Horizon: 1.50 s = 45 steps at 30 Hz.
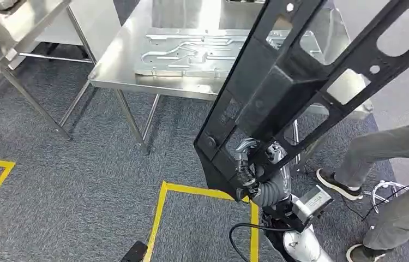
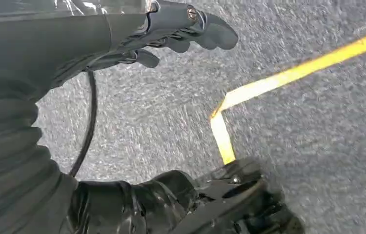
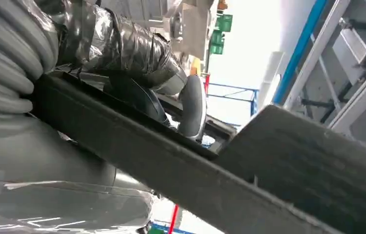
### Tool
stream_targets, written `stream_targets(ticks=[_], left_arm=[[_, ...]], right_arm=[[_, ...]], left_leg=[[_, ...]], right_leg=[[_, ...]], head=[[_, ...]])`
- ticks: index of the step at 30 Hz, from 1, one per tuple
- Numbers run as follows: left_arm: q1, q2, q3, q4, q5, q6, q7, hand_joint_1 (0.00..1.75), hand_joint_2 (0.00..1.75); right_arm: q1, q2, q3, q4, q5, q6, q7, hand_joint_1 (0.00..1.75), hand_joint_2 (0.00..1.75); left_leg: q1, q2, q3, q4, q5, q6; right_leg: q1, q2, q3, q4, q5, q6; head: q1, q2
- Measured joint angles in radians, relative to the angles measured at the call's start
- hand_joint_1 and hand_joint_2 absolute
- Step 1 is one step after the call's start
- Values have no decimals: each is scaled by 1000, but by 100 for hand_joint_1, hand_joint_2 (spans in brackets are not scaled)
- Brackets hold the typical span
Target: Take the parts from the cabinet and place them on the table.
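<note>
A long black frame part with cut-out openings rises slanted close in front of the head camera, hiding part of the table. My right hand grips it near its lower end, over the carpet short of the table. In the right wrist view the part's black bar crosses the picture with my fingers wrapped over its edge. My left hand hangs above the grey carpet, fingers stretched out and holding nothing. A steel table stands ahead, with a pressed silver metal panel lying flat on it.
A person's legs and dark shoes stand close at the right, beside cables on the floor. A second steel table is at the far left. Yellow tape marks squares on the grey carpet.
</note>
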Motion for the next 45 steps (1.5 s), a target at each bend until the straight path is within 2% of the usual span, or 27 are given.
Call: stream_targets(ticks=[1, 2, 5, 7, 8, 10, 11, 12, 13, 14, 16, 18, 20, 23, 26, 27, 28, 29, 31, 32, 33, 36, 38, 39, 42, 43, 45], left_arm=[[0, 0, 0, 0, 0, 0, 0, 0, 175], [-4, 0, 0, 0, 0, 0, 0, 0, 175], [-3, 0, 0, 0, 0, 0, 0, 0, 175], [-3, 0, 0, 0, 0, -1, 0, 0, 175], [-4, 0, 0, 0, 0, -1, -1, 0, 175], [-6, 0, 0, 0, 0, -1, -1, 0, 175], [-5, 0, 0, 0, 0, -1, -1, 0, 175], [-4, 0, 0, 0, 0, -1, -1, 0, 175], [-2, 0, 0, 0, 0, -1, -1, 0, 175], [-2, 0, 0, 0, 0, -1, -2, 0, 175], [-2, -1, 0, 0, 0, -1, -3, 0, 175], [-4, -1, 0, 0, 0, -2, -3, 0, 175], [-3, -1, 0, 0, 0, -4, -3, 0, 175], [-4, 0, 0, 0, 0, -5, -3, 0, 175], [-4, 0, 0, 0, 0, -5, -3, 0, 175], [-2, -1, 0, 0, 0, -5, -3, 0, 175], [0, 0, 0, 0, 0, -5, -3, 0, 175], [1, 0, 0, 0, 0, -5, -3, 0, 175], [-1, 0, 0, 0, 0, -5, -3, 0, 175], [0, 0, 0, 0, 0, -5, -3, 0, 175], [-1, 1, 0, 0, 0, -5, -3, 0, 175], [1, 1, 0, 0, -1, -5, -1, 0, 175], [-2, 0, 0, 0, -1, -5, -2, 0, 175], [-3, 0, 0, 0, -2, -5, -2, 0, 175], [-3, 0, 0, 0, -2, -6, -2, 0, 175], [-3, 0, 0, 0, -2, -6, -1, 0, 175], [-3, 0, 0, 0, -4, -7, -1, 0, 175]], right_arm=[[0, 0, 0, 0, 0, 0, -1, 175, 175], [0, 0, 0, 0, 0, 0, -2, 175, 175], [0, 0, 0, 0, 0, 0, -3, 175, 175], [0, 0, 0, -1, 0, 0, -5, 175, 175], [-2, 0, 0, -2, 0, -1, -6, 175, 175], [-1, 0, 0, -1, 0, -2, -8, 175, 175], [0, 0, 0, 0, 0, -2, -8, 175, 175], [1, 0, 0, 1, 0, -2, -8, 175, 175], [2, -1, 0, 2, 1, -2, -8, 175, 175], [1, 0, 0, 2, 3, -3, -9, 175, 175], [1, -1, 0, 3, 10, -4, -10, 175, 175], [-3, 0, 0, 2, 14, -7, -13, 175, 175], [-2, -1, 0, 3, 14, -10, -13, 175, 175], [-3, 0, 0, 2, 14, -16, -14, 175, 175], [-4, 0, 0, 3, 10, -17, -16, 175, 175], [-4, 0, 0, 3, 7, -17, -16, 175, 175], [-3, 0, 0, 3, 6, -16, -16, 175, 175], [-3, 0, 0, 3, 5, -16, -17, 175, 175], [-3, 0, 0, 3, 3, -16, -19, 175, 175], [-3, 0, 0, 3, 3, -16, -20, 175, 175], [-5, 0, 0, 3, 3, -16, -21, 175, 175], [-4, 0, 0, 2, 0, -11, -22, 175, 175], [-3, 0, -1, -1, 0, -10, -23, 175, 175], [-7, 0, -2, -2, 0, -10, -23, 175, 175], [-3, 0, -2, -2, 0, -9, -24, 175, 175], [-2, -1, -3, -2, 0, -9, -24, 175, 175], [-2, -2, -4, -2, 0, -9, -24, 175, 175]], left_leg=[[1, 7, 31, -78, 25, -1], [-9, 7, 49, -98, 6, -1], [-11, 0, 43, -91, -3, 16], [-5, -1, 61, -105, -3, 31], [-6, -1, 69, -107, -7, 38], [-10, -1, 76, -106, -15, 49], [-11, -2, 79, -106, -19, 51], [-12, -4, 83, -105, -24, 51], [-12, -7, 90, -104, -29, 51], [-12, -10, 99, -103, -36, 49], [-12, -16, 116, -101, -51, 43], [-18, -20, 111, -96, -58, 30], [-16, -19, 112, -105, -56, 21], [-16, -11, 114, -82, -79, 5], [-13, -7, -12, 149, -171, -5], [-12, -6, -47, 201, -178, -7], [-12, -6, -63, 210, -160, -8], [-11, -6, -55, 173, -121, -8], [-10, -7, 18, -4, -8, -3], [-10, -25, 44, -75, 12, 4], [-13, -31, 62, -89, -1, 6], [-19, -20, 62, -92, -11, 18], [-8, -9, 79, -112, -7, 29], [-8, -4, 86, -115, -11, 38], [-10, 14, 99, -115, -25, 49], [-10, 20, 105, -114, -30, 48], [-10, 32, 122, -113, -42, 44]], right_leg=[[0, -3, 5, 1, -8, 6], [6, -3, 4, 6, -15, 15], [4, -6, 8, -1, -19, 28], [0, -13, 9, 15, -36, 40], [3, -12, -16, 66, -60, 41], [6, -11, -113, 233, -117, 42], [7, -11, -157, 298, -131, 41], [7, -11, -184, 324, -124, 40], [7, -11, -184, 301, -89, 38], [7, -11, -161, 235, -36, 34], [8, -9, -90, 56, 65, 22], [17, -6, -69, 21, 37, 15], [19, -4, -73, 27, 36, 10], [7, -5, -50, 7, 34, -3], [10, -10, -38, 7, 22, -18], [10, -10, -36, 8, 19, -18], [10, -8, -32, 9, 15, -18], [10, -3, -27, 11, 10, -17], [9, 5, -9, 14, -3, -11], [7, 9, -6, 14, -9, -7], [14, 11, -9, 19, -12, 0], [7, 24, -9, 10, -11, 14], [8, 19, -11, 24, -24, 23], [11, 9, -34, 73, -46, 26], [8, 6, -168, 299, -123, 32], [7, 5, -194, 326, -112, 34], [6, -3, -167, 240, -28, 33]], head=[[0, 0], [-3, 0], [2, 0], [3, 0], [9, 0], [13, 0], [12, 0], [12, 0], [12, 0], [13, 0], [13, 0], [11, 0], [9, 0], [8, 0], [3, 0], [3, 0], [3, 0], [3, 0], [3, 0], [3, 0], [5, 0], [4, 0], [4, 0], [9, 0], [10, 0], [10, 0], [10, 0]])
